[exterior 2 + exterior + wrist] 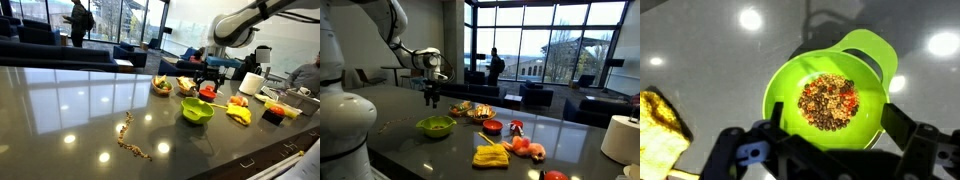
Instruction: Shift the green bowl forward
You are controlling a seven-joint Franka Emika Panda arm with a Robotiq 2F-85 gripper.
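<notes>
While above the green bowl (785, 85) with its reddish-brown filling (828, 100), gripper (828, 135) released, jaws wide apart

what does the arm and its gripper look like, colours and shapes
The arm is glossy white, built of rounded, bulbous segments. The gripper is black and blocky below a pale wrist unit; in the wrist view its jaws look dark and angular. Black cables can be made out near the wrist.

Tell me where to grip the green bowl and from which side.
Pinch the green bowl's rim from above, one finger inside the wall, one outside. It sits upright and open, its food heaped only in the middle, and the gripper hangs over it.
</notes>
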